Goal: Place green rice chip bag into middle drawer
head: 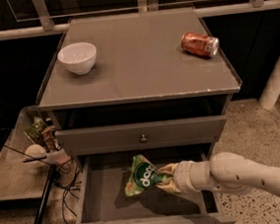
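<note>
Gripper (pixel 167 179), clamped on the green rice chip bag (pixel 141 177), holds it over the open middle drawer (pixel 107 204). A bowl (pixel 77 57) sits near the worktop's (pixel 141 69) left edge.

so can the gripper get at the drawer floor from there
Probably yes. The gripper, shut on the bag, hangs over the open drawer, and the floor under it looks bare, with nothing in between.

On the top (pixel 136 69) the bowl (pixel 77 57) sits left and the can (pixel 200 44) right, well apart. Below the closed front (pixel 108 137) the drawer (pixel 107 204) stands pulled out; over its middle the gripper (pixel 165 177), reaching in from the right, holds the bag (pixel 142 177) by its right edge
</note>
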`<state>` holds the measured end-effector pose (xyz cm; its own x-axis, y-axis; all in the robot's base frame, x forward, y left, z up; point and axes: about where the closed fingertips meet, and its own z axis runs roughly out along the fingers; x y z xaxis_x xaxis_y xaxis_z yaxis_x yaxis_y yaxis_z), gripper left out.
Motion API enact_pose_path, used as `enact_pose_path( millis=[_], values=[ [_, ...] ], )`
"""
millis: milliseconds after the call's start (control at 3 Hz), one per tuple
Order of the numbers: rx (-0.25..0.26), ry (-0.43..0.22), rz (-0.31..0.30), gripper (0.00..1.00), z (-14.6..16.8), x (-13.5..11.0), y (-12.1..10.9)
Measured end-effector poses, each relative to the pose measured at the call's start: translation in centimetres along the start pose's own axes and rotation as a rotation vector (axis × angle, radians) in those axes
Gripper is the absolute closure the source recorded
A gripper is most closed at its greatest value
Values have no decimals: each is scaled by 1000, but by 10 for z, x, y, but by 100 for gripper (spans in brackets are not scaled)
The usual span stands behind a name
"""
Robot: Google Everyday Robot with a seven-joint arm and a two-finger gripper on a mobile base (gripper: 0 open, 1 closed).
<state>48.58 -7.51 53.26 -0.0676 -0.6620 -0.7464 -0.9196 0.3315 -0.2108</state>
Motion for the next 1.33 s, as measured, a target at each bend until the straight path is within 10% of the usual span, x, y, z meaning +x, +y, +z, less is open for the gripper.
enact_pose_path(
  millis=[1333],
  values=[
    [-24,-120,-42,100,101,68,-7]
  ],
)
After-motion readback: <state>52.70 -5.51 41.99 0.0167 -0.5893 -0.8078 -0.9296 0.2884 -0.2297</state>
